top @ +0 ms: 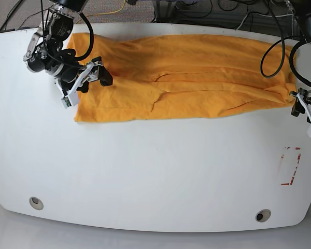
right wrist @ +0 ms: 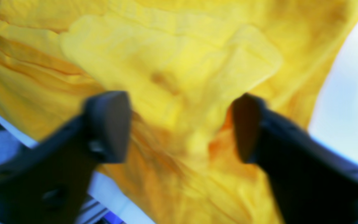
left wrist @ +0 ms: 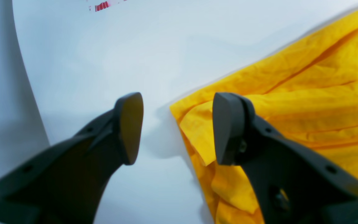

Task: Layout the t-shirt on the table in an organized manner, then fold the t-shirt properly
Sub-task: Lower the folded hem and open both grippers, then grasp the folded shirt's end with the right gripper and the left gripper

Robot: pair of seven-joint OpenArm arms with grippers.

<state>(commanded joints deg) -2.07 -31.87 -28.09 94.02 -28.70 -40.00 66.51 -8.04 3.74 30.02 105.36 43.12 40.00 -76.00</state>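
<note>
Right tool (right wrist: pixel 180 127): jaws spread, empty, over wrinkled orange-yellow t-shirt (top: pixel 186 75) | left tool (left wrist: pixel 177 127): jaws parted, empty, at cloth's edge | shirt spread along far side of glossy white bench (top: pixel 155 171)

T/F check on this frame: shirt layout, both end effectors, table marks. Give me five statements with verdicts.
1. The t-shirt lies spread along the far part of the table. True.
2. The left end effector is clamped on cloth. False: it is open, with the shirt's corner just beyond its fingertips.
3. The right end effector is open over the shirt. True.
4. The red outline mark lies under the shirt. False: it sits on bare table, nearer the front edge.
5. The shirt is folded into a compact square. False: it is a long, wrinkled strip.
</note>
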